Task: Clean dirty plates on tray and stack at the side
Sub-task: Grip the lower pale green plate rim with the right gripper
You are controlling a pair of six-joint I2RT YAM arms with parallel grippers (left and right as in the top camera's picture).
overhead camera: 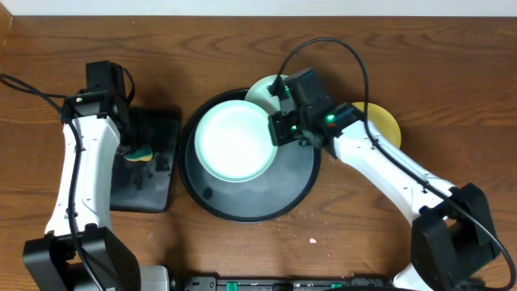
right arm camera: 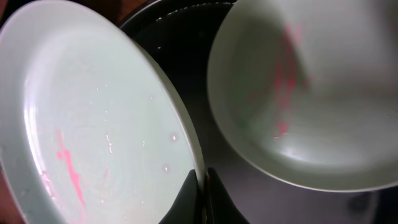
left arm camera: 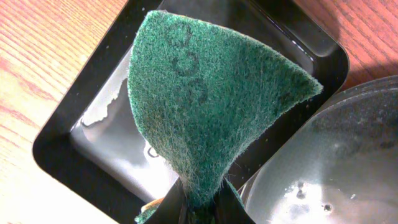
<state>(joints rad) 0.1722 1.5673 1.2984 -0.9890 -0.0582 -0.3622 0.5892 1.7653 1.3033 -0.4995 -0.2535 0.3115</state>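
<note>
A mint plate (overhead camera: 234, 144) with pink smears (right arm camera: 93, 137) sits tilted over the round black tray (overhead camera: 279, 198). My right gripper (overhead camera: 279, 129) is shut on its right rim (right arm camera: 200, 186). A second mint plate (overhead camera: 262, 89) with pink smears (right arm camera: 311, 93) lies at the tray's far edge, partly under my right arm. The pale yellow plate (overhead camera: 386, 125) lies on the table to the right, partly hidden by the arm. My left gripper (overhead camera: 137, 149) is shut on a green scouring sponge (left arm camera: 205, 93) above the black rectangular sponge tray (left arm camera: 74, 149).
The sponge tray (overhead camera: 161, 129) stands left of the round tray, almost touching it, and holds some water (left arm camera: 112, 137). The round tray's rim (left arm camera: 323, 155) shows wet in the left wrist view. Bare wooden table (overhead camera: 404, 48) lies around.
</note>
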